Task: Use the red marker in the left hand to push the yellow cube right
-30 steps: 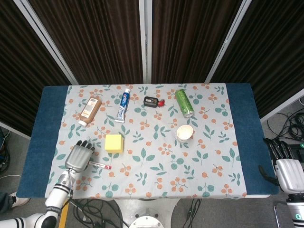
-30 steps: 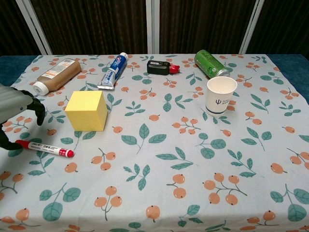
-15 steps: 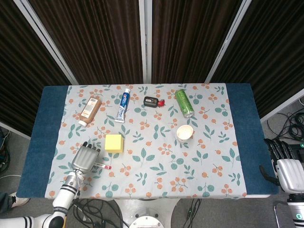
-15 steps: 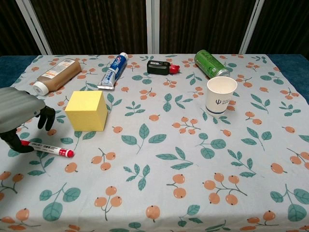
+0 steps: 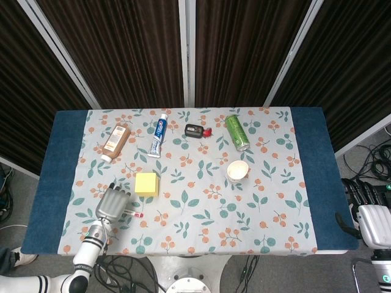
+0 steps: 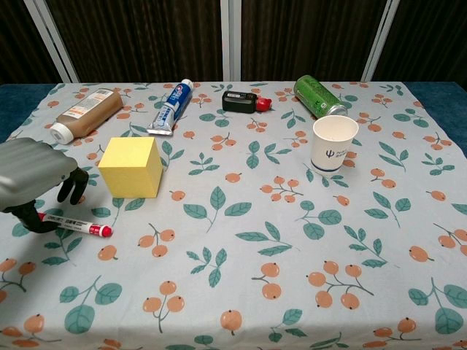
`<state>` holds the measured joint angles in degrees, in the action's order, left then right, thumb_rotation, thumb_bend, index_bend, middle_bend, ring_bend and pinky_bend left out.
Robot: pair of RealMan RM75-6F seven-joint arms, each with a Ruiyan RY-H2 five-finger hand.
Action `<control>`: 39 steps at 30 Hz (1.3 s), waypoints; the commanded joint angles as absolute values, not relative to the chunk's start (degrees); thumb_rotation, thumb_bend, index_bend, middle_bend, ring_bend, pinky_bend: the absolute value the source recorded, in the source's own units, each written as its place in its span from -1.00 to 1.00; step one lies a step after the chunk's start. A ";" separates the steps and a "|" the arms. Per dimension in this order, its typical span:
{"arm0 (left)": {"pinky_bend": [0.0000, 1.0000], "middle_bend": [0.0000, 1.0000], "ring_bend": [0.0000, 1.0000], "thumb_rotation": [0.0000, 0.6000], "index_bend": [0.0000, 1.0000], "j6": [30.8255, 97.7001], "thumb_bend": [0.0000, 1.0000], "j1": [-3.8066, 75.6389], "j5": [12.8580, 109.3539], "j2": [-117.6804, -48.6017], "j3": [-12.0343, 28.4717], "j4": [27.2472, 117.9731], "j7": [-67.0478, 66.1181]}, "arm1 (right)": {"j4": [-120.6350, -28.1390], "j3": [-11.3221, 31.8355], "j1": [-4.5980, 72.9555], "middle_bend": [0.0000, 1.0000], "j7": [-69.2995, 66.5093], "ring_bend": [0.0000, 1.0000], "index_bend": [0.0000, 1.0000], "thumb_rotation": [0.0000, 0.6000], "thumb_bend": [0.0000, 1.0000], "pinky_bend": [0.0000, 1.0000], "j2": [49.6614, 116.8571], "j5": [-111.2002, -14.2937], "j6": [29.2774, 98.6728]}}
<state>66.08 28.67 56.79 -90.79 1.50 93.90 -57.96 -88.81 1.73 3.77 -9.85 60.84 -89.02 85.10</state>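
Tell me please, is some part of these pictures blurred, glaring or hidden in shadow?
Head view: evenly lit, sharp, no glare; the curtains behind are dark. Chest view: the left hand at the frame edge is soft, while the red marker and the yellow cube are crisp with faint shadows.

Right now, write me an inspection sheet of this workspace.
Surface: table under a floral cloth, blue bands at both ends.
Job's things: red marker lies flat near the left front; yellow cube sits behind it, apart from it.
Clutter: brown bottle, toothpaste tube, small black bottle and green can, all lying down; paper cup upright.
Hands: left hand is over the marker's left end, fingers curled down; whether it grips cannot be told. Right hand hangs off the table's right edge, holding nothing.
Cables: on the floor at right and below the front edge.
Surroundings: dark curtains behind.
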 commanded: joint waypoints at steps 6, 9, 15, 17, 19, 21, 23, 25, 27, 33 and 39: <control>-0.48 0.23 -0.16 1.00 0.10 66.25 -0.43 29.69 54.66 -91.57 0.45 93.96 -59.50 | -88.60 1.70 3.67 -0.81 -10.20 -1.00 -0.94 1.00 -0.46 -1.00 60.83 -88.94 85.10; -0.48 0.23 -0.16 1.00 0.11 66.22 -0.41 29.97 54.27 -91.59 0.11 93.93 -59.47 | -88.59 1.75 3.68 -0.81 -10.27 -1.00 -0.94 1.00 -0.45 -1.00 60.81 -88.86 85.07; -0.48 0.25 -0.14 1.00 0.13 66.25 -0.38 30.62 53.61 -91.48 -0.10 93.94 -59.15 | -88.53 1.68 3.54 -0.81 -10.30 -1.00 -0.94 1.00 -0.45 -1.00 60.84 -88.88 85.19; -0.48 0.26 -0.14 1.00 0.13 66.16 -0.37 30.80 53.32 -91.41 -0.29 93.93 -59.03 | -88.51 1.69 3.50 -0.81 -10.33 -1.00 -0.94 1.00 -0.45 -1.00 60.84 -88.85 85.21; -0.48 0.27 -0.14 1.00 0.14 66.11 -0.35 30.94 53.11 -91.39 -0.48 93.91 -58.98 | -88.48 1.68 3.48 -0.81 -10.34 -1.00 -0.94 1.00 -0.45 -1.00 60.86 -88.82 85.20; -0.48 0.27 -0.14 1.00 0.14 66.06 -0.34 31.09 52.94 -91.44 -0.66 93.82 -58.81 | -88.44 1.67 3.44 -0.81 -10.37 -1.00 -0.94 1.00 -0.46 -1.00 60.88 -88.76 85.18; -0.48 0.27 -0.14 1.00 0.15 66.05 -0.34 31.21 52.76 -91.50 -0.83 93.69 -58.63 | -88.42 1.68 3.44 -0.81 -10.38 -1.00 -0.94 1.00 -0.46 -1.00 60.89 -88.75 85.16; -0.48 0.27 -0.14 1.00 0.15 66.12 -0.34 31.31 52.61 -91.53 -0.94 93.61 -58.55 | -88.43 1.67 3.44 -0.81 -10.37 -1.00 -0.94 1.00 -0.46 -1.00 60.88 -88.78 85.16; -0.48 0.27 -0.14 1.00 0.15 66.10 -0.33 31.42 52.48 -91.49 -1.06 93.59 -58.30 | -88.48 1.70 3.48 -0.81 -10.31 -1.00 -0.94 1.00 -0.45 -1.00 60.87 -88.77 85.11; -0.33 0.33 -0.07 1.00 0.21 65.71 -0.29 31.63 53.42 -91.05 -1.59 93.27 -56.40 | -88.75 1.78 3.54 -0.81 -10.08 -1.00 -0.94 1.00 -0.46 -1.00 60.78 -88.68 84.99; -0.07 0.44 0.06 1.00 0.33 66.23 -0.27 30.99 56.65 -90.51 -2.28 92.09 -52.56 | -89.10 1.73 3.55 -0.81 -9.65 -1.00 -0.94 1.00 -0.46 -1.00 60.78 -88.84 85.01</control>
<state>66.10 31.22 55.76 -90.76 -2.00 92.52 -53.49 -89.10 1.74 3.56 -9.64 60.78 -88.84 85.01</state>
